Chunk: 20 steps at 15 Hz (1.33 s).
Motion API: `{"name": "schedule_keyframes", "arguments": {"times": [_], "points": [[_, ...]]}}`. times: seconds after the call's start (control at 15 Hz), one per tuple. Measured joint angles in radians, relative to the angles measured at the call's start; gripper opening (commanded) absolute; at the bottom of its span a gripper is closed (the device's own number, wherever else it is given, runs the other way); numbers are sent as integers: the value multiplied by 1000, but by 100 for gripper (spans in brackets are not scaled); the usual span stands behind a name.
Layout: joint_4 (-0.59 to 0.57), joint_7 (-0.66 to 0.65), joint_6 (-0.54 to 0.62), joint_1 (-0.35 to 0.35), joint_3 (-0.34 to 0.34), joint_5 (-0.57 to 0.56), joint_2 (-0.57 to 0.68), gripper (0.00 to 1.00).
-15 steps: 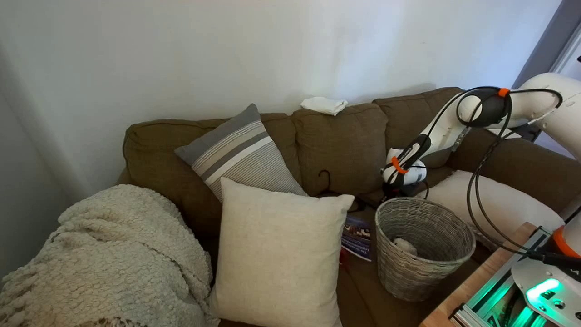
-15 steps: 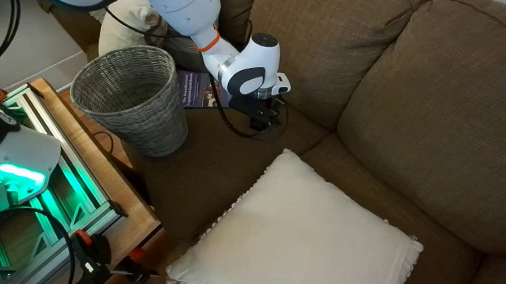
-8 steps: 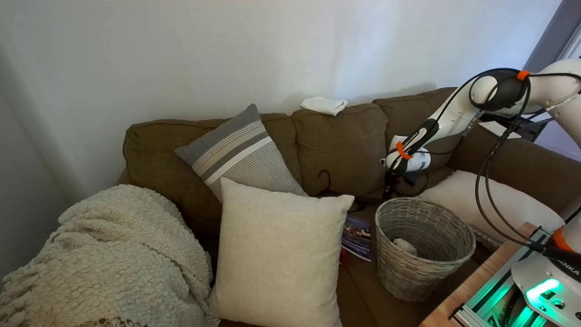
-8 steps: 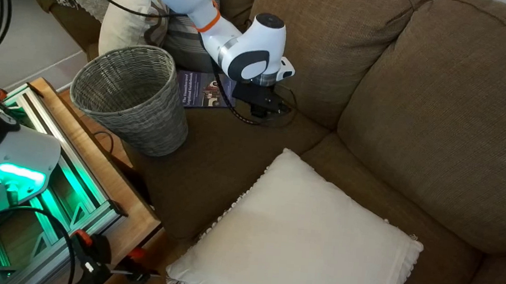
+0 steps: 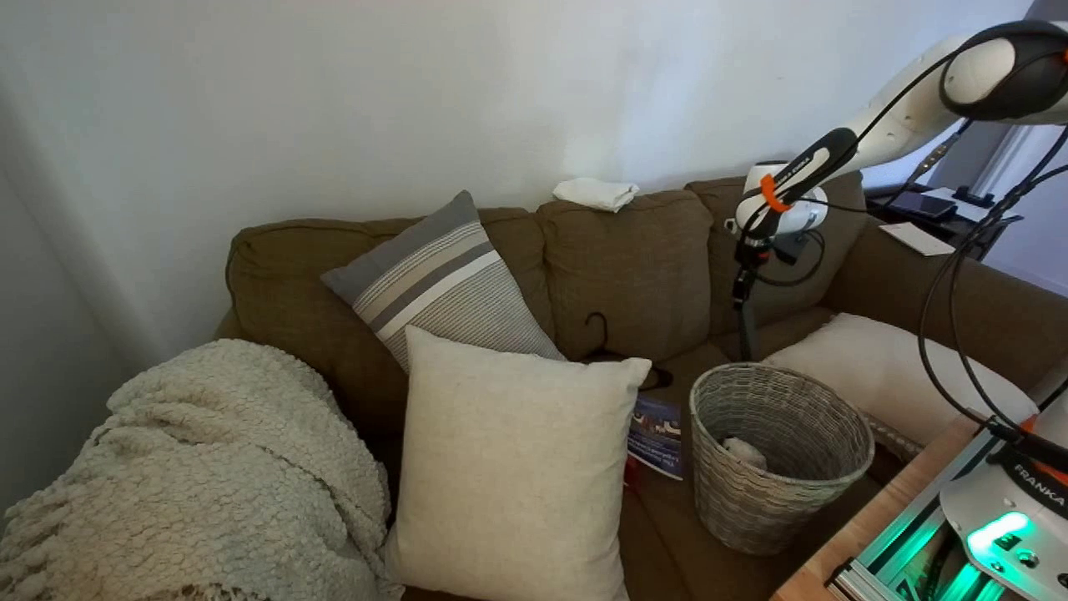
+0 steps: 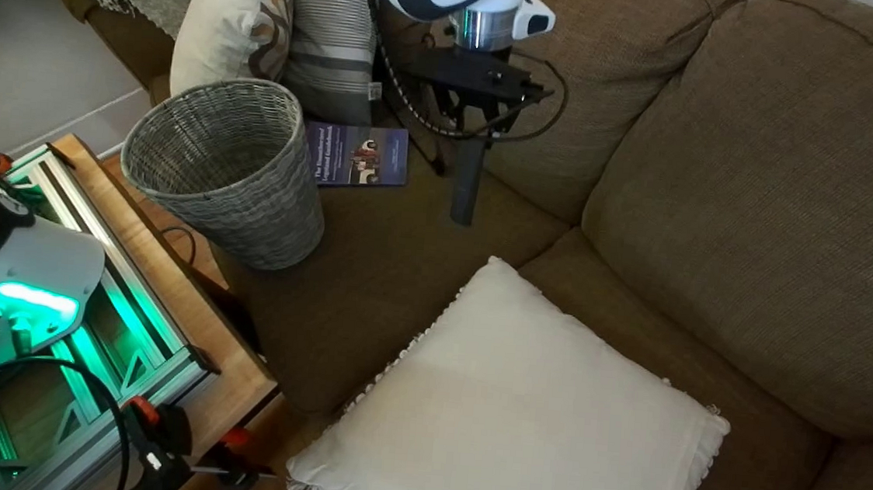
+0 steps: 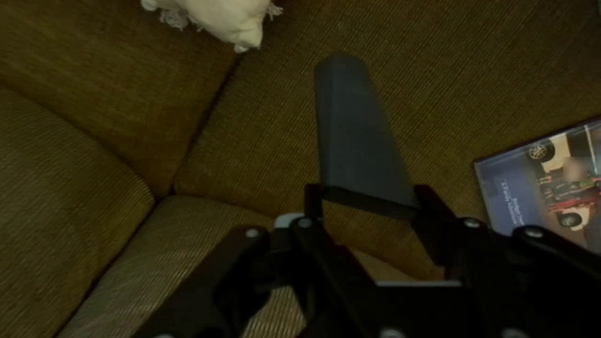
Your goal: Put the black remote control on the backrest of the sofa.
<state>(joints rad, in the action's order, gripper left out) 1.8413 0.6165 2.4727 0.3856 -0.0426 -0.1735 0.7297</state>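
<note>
The black two-fingered gripper (image 7: 369,203) is clamped on one end of the slim oblong black remote control (image 6: 467,187), held above the brown fabric seat (image 6: 380,272); lifting seems done, placement on the padded brown fabric backrest (image 5: 638,275) is left.

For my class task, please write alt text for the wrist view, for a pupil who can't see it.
A gripper holds the black remote control over a brown sofa seat. The corner of a white pillow shows at the top, and part of an illustrated booklet at the right.
</note>
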Motion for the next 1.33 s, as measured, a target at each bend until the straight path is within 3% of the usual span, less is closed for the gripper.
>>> {"name": "schedule_keyframes", "arguments": {"times": [0.47,0.53,0.67,0.8,1.33], "points": [[110,11,3,20,13,159,-302,27],[109,11,2,18,19,168,-325,77],[110,5,0,-4,48,151,-341,84],[120,3,13,-30,72,130,-304,99],[167,-32,252,-53,62,128,62,99]]}}
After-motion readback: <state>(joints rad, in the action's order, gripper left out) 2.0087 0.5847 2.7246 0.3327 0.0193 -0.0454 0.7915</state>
